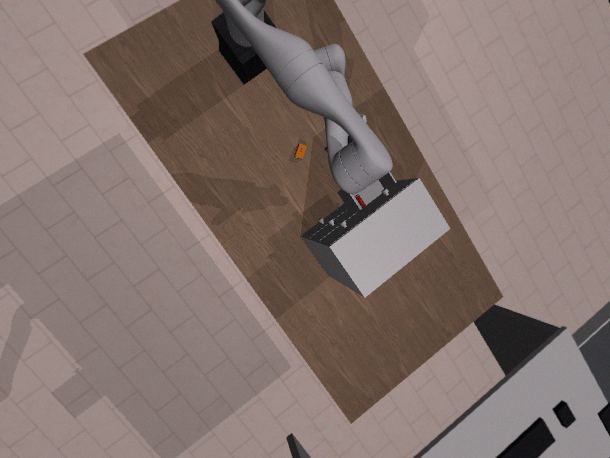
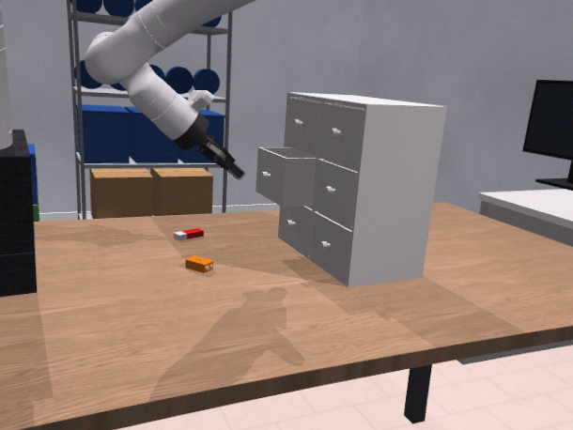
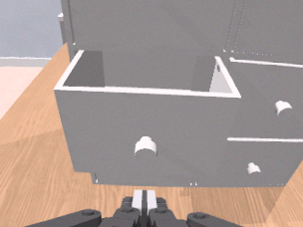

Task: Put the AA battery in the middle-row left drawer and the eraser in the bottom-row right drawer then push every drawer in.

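Orange block with two terminals (image 1: 300, 151) (image 2: 199, 264) is nearest in the exterior view, lying on the brown wooden table (image 1: 200, 135) (image 2: 117, 300) (image 3: 25, 169). Not on the list, leave it (looks like a 9V, not our AA). Just behind it: red-and-white block-shaped eraser (image 2: 189, 234), still to be picked. Top view doesn't show it; probably under the arm.

Farther on, the black two-finger gripper (image 2: 239, 174) (image 3: 144, 203) hangs in front of the open drawer, fingers narrow and together, nothing between them. Tips look clear of the drawer front.

Next, the grey middle-left drawer (image 1: 371, 191) (image 2: 270, 180) (image 3: 145, 116) is out and looks level. Small red cylinder, which I take for the AA battery (image 1: 360, 201), lies inside per the top view. Wrist view can't confirm; the front wall likely hides it.

Behind that, the grey-and-white chest (image 1: 390, 237) (image 2: 394, 188) (image 3: 150, 25) stands upright, other visible drawers in. Grey bottom-right drawer (image 2: 335, 249) (image 3: 271, 159) is one of them.

Status: battery placed, its drawer not pushed in. I'd guess the closed fingers are for that push. Left after: open bottom-right, drop eraser, close. Can't judge chest drift from here.
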Robot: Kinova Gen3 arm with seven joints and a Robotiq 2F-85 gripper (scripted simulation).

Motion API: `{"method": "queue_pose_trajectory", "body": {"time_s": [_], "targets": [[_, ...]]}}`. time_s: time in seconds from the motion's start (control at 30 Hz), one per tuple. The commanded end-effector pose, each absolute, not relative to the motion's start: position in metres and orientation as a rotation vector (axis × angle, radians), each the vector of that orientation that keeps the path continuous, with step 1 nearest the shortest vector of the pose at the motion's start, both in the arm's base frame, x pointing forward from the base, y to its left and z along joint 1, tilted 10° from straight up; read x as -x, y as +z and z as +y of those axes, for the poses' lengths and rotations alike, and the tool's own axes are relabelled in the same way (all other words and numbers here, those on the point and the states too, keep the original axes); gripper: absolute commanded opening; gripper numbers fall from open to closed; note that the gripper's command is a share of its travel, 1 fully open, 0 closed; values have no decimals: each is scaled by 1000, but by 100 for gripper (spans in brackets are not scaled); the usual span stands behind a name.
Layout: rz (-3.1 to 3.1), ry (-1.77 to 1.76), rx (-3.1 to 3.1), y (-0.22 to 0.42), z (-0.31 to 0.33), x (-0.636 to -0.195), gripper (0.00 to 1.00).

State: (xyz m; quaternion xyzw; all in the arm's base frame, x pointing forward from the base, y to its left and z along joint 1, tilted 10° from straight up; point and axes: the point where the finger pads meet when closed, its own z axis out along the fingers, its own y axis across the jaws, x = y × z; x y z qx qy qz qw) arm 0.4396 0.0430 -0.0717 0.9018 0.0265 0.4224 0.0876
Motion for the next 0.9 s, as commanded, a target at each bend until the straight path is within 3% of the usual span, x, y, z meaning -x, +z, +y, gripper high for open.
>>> {"method": "queue_pose_trajectory", "body": {"time_s": [0.0, 0.87], "targets": [[79, 1260, -2684, -71, 43, -440, 0], [79, 1260, -2684, -71, 43, -449, 0]]}}
